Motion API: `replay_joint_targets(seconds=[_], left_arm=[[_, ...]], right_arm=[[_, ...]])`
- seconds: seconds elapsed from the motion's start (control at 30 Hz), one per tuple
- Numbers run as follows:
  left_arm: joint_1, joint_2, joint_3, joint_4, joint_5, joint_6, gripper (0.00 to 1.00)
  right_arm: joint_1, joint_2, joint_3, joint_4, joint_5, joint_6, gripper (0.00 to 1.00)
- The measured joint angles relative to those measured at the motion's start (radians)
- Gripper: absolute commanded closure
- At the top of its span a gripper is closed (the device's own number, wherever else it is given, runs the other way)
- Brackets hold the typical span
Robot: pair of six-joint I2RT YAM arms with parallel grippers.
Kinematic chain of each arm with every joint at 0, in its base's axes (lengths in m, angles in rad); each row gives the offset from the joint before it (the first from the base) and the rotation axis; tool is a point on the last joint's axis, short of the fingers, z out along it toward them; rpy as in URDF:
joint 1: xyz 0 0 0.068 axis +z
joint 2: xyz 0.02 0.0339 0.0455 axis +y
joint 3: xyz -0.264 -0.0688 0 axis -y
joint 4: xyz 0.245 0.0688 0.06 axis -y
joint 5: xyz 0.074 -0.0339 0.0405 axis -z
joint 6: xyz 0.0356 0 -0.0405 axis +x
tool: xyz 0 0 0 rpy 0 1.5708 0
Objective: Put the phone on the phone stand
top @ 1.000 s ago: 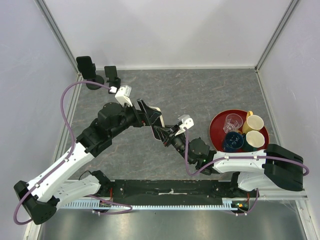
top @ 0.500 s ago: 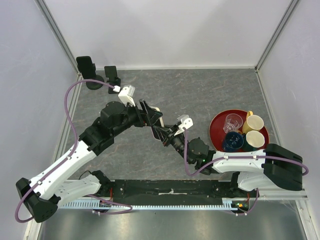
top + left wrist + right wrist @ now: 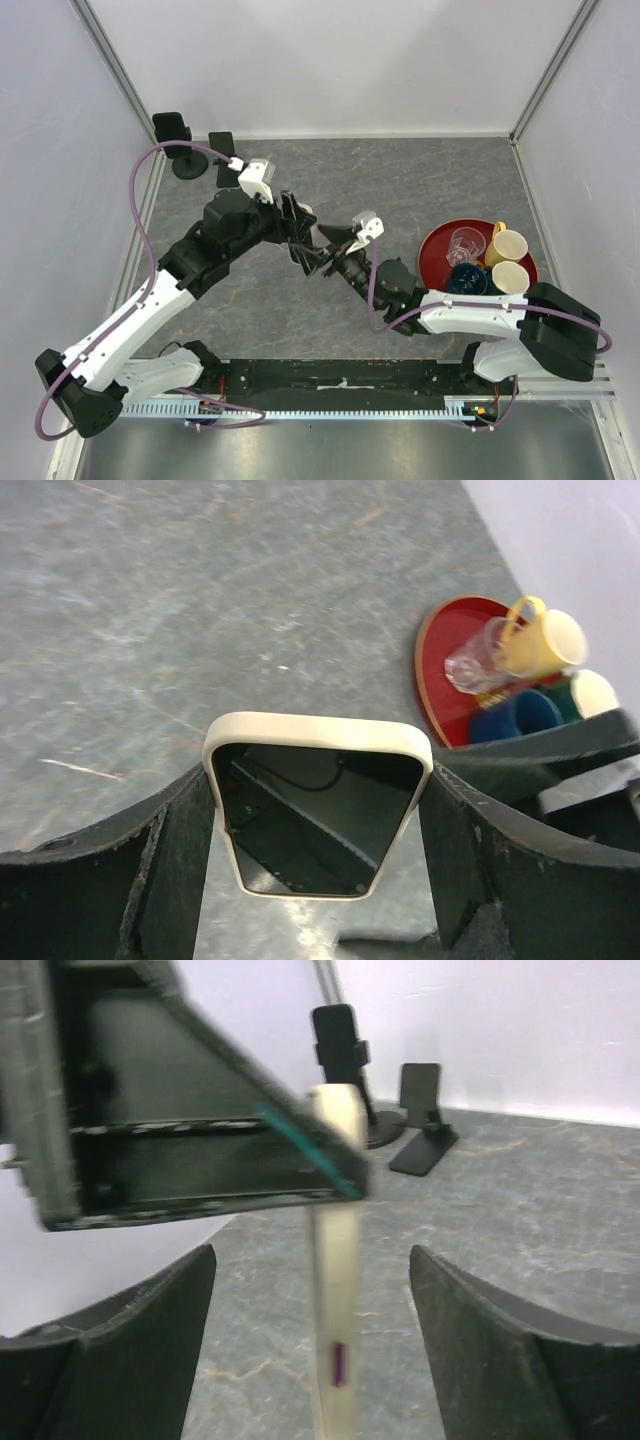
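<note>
While pinching the phone (image 3: pixel 318 820) by its side edges in the left gripper (image 3: pixel 320 790), holds it upright, right gripper (image 3: pixel 310 1260) spread wide around it, not touching, with phone stand (image 3: pixel 224 150) well apart, far-left corner.

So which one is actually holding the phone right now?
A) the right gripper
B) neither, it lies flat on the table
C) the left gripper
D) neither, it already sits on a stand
C: in the left wrist view the left gripper has its fingers pressed against both sides of the phone, while the right gripper is open, its fingers standing clear of the phone's edge.
</note>
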Motion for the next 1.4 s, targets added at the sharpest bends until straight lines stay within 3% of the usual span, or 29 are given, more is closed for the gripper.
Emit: replay_joint_targets(seconds=[0.2,0.37,0.47,0.67,1.03,1.4], left_arm=[[0.175,0.037,0.046,-0.006,-0.048,0.127,0.98],[0.426,0.131,0.049,0.096,-0.041,0.200,0.98],[0.518,0.245,0.071,0.162,-0.045,0.248,0.98],[0.581,0.490,0.145,0.325,-0.040,0.370,0.98],[0.674,0.895,0.432,0.567,0.052,0.522,0.98],[0.738,1.037,0.581,0.582,0.118,0.529,0.98]], right_arm=[[-0.203,0.094,0.043,0.014,-0.171,0.052,0.02],[-0.336,0.248,0.155,0.037,-0.325,0.106,0.02],[-0.415,0.359,0.248,0.074,-0.419,0.162,0.02],[-0.531,0.486,0.259,0.153,-0.541,0.238,0.02],[-0.599,0.494,0.216,0.163,-0.644,0.228,0.02],[-0.599,0.537,0.267,0.163,-0.710,0.238,0.02]])
